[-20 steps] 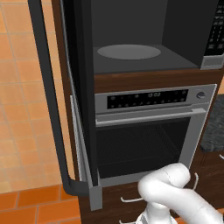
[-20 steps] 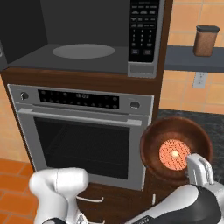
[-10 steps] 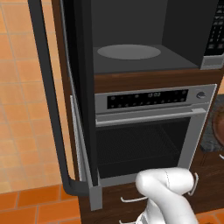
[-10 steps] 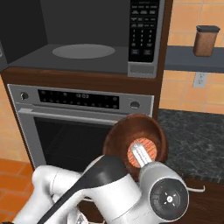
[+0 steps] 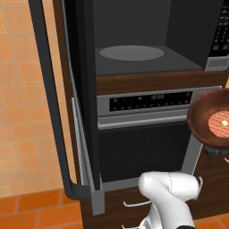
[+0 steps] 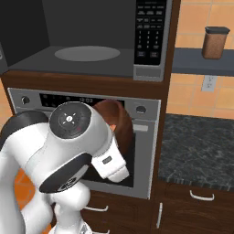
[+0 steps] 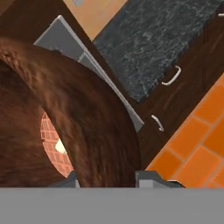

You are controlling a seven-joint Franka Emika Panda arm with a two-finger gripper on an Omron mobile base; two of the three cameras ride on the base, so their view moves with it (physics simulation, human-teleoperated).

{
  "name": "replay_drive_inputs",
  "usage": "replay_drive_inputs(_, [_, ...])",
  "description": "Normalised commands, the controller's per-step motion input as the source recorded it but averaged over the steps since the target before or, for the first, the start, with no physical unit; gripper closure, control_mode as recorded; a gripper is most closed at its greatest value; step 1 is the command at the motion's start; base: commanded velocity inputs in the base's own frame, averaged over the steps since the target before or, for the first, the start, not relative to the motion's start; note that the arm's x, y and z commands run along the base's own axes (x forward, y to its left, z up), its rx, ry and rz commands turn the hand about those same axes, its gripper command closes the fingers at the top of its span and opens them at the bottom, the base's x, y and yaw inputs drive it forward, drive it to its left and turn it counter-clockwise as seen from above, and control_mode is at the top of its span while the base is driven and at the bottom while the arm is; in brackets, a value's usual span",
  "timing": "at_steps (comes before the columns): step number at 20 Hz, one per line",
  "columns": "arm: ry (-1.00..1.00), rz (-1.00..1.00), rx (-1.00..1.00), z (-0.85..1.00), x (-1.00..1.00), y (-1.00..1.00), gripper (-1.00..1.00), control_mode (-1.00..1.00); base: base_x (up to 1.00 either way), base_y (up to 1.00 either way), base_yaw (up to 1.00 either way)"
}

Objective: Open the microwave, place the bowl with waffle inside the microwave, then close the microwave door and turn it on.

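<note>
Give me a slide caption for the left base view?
Bowl with waffle carried below the open microwave, in front of the oven.

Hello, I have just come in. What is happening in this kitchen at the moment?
The robot arm is carrying the bowl with waffle, gripped at its rim by the gripper. The bowl is in the air in front of the silver oven, below the microwave, and it looks tilted. The microwave door stands wide open and the round plate inside is bare, so the bowl is not yet in.
</note>
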Motion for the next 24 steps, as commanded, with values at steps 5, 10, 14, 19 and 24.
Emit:
replay_drive_inputs(5, [0.12,0.12,0.06,0.79,0.0,0.97,1.0,-1.0,0.0,0.0,0.0])
replay_drive_inputs(10, [0.03,0.13,0.28,0.88,0.0,0.71,1.0,-1.0,0.0,0.0,0.0])
replay_drive_inputs(14, [0.0,0.05,0.35,0.84,0.0,0.52,1.0,-1.0,0.0,0.0,0.0])
replay_drive_inputs(19, [-0.07,-0.07,0.36,0.36,0.01,0.42,1.0,-1.0,0.0,0.0,0.0])
replay_drive_inputs(24, [-0.17,-0.37,0.03,-0.17,0.26,0.94,1.0,-1.0,0.0,0.0,0.0])
